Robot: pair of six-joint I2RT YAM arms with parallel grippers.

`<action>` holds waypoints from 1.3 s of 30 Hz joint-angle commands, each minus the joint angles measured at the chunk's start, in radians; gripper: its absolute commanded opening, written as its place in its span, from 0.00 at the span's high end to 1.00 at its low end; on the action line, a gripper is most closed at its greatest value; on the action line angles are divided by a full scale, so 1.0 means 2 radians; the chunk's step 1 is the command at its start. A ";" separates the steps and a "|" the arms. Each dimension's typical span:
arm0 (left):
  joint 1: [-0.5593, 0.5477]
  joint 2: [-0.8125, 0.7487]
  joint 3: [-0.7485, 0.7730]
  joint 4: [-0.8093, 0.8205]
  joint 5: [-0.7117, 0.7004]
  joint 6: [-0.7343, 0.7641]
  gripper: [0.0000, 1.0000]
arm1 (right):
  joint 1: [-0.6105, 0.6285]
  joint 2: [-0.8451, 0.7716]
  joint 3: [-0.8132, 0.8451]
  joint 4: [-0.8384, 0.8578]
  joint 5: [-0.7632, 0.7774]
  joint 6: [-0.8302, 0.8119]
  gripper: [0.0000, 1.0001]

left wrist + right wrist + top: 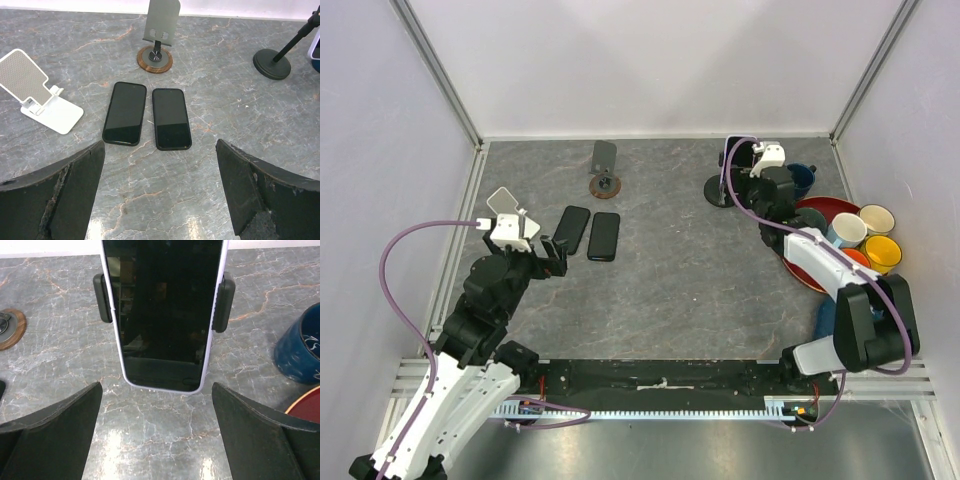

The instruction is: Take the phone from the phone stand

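Phone (165, 315) upright, clamped in phone stand (223, 301), 1 o'clock on desk (700, 280). Right tool (156, 390) released, facing it, not touching. Blue mug (300, 350) at phone's 3 o'clock. Left tool (160, 145) released, beside two flat phones (125, 113)

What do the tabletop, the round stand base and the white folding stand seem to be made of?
Tabletop: grey veined stone look, slightly glossy, perhaps printed sheet. Round stand base: brown wood-look ring, grey centre. White folding stand: likely matte plastic or painted metal, dotted back plate.
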 commanded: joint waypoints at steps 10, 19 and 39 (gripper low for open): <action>-0.001 0.015 0.000 0.024 0.018 0.015 0.02 | 0.001 0.057 0.007 0.114 0.031 -0.007 0.02; -0.001 0.020 -0.001 0.024 0.019 0.016 0.02 | 0.001 0.096 0.019 0.139 0.037 0.000 0.02; -0.001 0.021 -0.001 0.021 0.024 0.017 0.03 | 0.016 0.112 0.029 0.144 0.103 -0.016 0.02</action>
